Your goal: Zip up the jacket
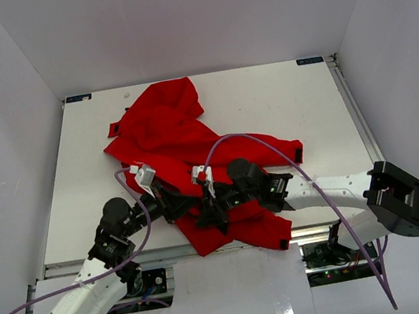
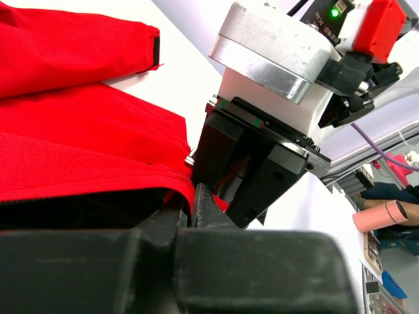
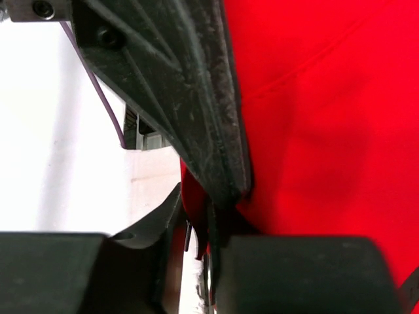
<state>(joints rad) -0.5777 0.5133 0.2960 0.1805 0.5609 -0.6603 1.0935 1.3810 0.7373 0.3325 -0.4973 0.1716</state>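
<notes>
The jacket (image 1: 170, 135), soft red fabric crumpled into folds, is spread from the 12 o'clock edge of the smooth white table (image 1: 304, 102) toward its 6 o'clock edge. Its near hem, dark-lined beneath, is clamped by the left gripper (image 2: 194, 196) and, at 6 o'clock beside it, by the right gripper (image 3: 200, 226).
</notes>
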